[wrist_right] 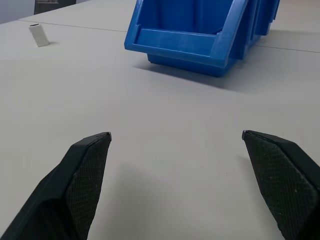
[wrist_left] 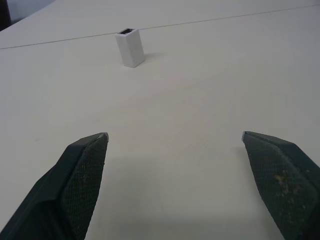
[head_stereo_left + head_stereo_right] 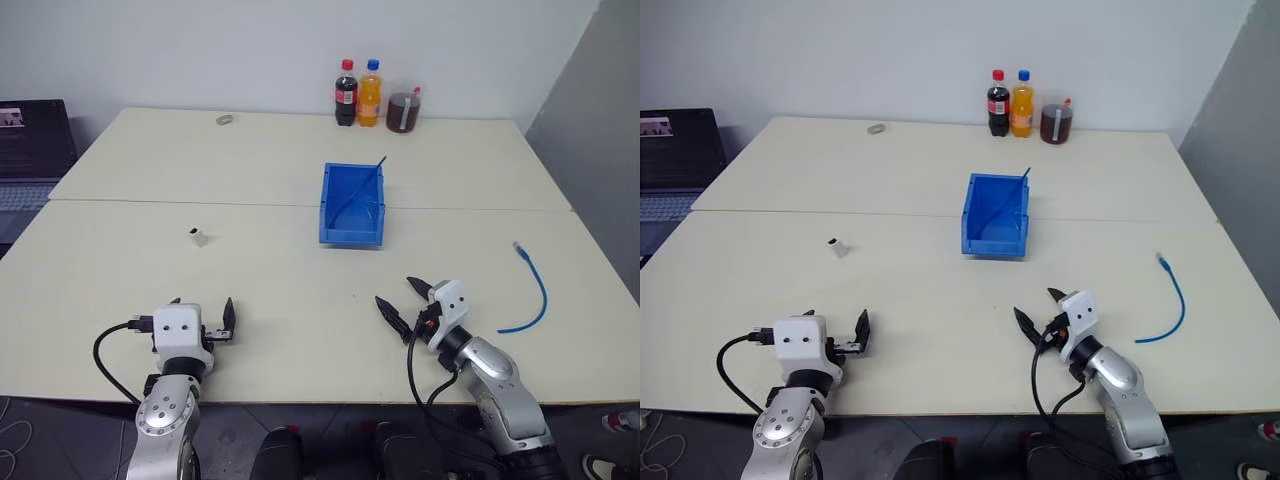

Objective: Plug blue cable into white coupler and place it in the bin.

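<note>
Step in hand: you are at the very start, as I judge it; nothing is picked up, nothing is plugged, and both arms wait low at the near edge of the table point(image 3: 300, 330).
Left gripper point(image 3: 203, 318): lower left of the head view, fingers spread wide and holding nothing; in its wrist view the 2 fingertips point(image 2: 95, 145) frame bare table.
Right gripper point(image 3: 398, 302): lower centre-right of the head view, fingers likewise spread and free, angled toward the middle of the frame.
White coupler point(image 3: 198, 237): standing upright at centre-left of the head view, well apart from everything; its dark opening faces up, and it sits straight ahead of your left gripper in that wrist view.
Blue cable point(image 3: 532, 295): lying loose in a curve at the right edge of the head view, clear plug end toward the top of the frame, off to the side of your right gripper.
Bin point(image 3: 326, 215): centre of the head view, a thin dark line running across its inside; neither task piece is in it.
Background: 2 bottles point(image 3: 358, 93) and a jar stand at upper centre.
Next move, my judgement: send the left gripper forward to pinch the coupler by its sides, leaving the opening free, while the right swings outward for the cable near its plug.
Watch for: the coupler is small and may tip if 1 finger nudges it first.
</note>
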Available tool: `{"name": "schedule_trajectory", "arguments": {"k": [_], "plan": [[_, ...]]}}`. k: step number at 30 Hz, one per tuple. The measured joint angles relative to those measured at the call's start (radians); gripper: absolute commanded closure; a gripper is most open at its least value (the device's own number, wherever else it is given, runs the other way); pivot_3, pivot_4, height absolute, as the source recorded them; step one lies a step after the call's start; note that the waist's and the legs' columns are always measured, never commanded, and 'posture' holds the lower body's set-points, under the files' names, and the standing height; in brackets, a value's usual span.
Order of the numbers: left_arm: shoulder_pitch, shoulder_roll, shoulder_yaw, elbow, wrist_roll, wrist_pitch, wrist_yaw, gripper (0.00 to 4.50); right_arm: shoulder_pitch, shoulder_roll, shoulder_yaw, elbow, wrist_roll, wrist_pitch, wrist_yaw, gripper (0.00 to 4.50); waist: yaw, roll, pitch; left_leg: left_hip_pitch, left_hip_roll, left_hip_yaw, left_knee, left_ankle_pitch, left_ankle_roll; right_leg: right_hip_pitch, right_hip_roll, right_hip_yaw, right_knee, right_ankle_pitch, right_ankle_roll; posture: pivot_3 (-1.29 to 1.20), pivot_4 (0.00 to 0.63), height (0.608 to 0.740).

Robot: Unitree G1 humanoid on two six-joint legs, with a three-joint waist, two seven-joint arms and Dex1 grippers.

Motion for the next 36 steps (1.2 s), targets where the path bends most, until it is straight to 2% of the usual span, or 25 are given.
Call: {"name": "schedule_trajectory", "arguments": {"k": [14,26,32,36], "plan": [[0.026,0.0,-0.009,-0.002,-0.002,-0.003,-0.034,0.0,0.0,-0.01,0.0,0.0,0.0,-0.002,0.008,0.05,0.0,0.0,0.0,0.0,0.0,0.0,0.0,0.0,0.0,0.0,0.0,0.0,0.0,0.0,0.0,0.0,0.15,0.74],[0.056,0.045,-0.005,-0.006,-0.093,-0.071,-0.188,0.0,0.0,-0.01,0.0,0.0,-0.001,-0.008,0.005,0.05,-0.001,0.0,0.0,0.0,0.0,0.0,0.0,0.0,0.0,0.0,0.0,0.0,0.0,0.0,0.0,0.0,0.15,0.74],[0.048,0.079,-0.099,-0.058,-0.173,-0.04,-0.324,0.0,0.003,-0.012,-0.02,-0.024,-0.002,-0.018,-0.005,0.05,-0.001,0.0,0.0,0.0,0.0,0.001,0.0,0.0,0.0,0.0,0.0,0.0,0.0,0.0,0.0,0.0,0.15,0.74],[-0.032,0.135,-0.183,-0.101,-0.204,0.037,-0.403,0.0,0.01,-0.035,-0.094,-0.109,0.014,-0.011,-0.04,0.05,0.003,0.0,0.0,0.0,0.0,0.0,0.0,0.0,0.0,0.0,0.0,0.0,0.0,0.0,0.0,0.0,0.15,0.74]]}}
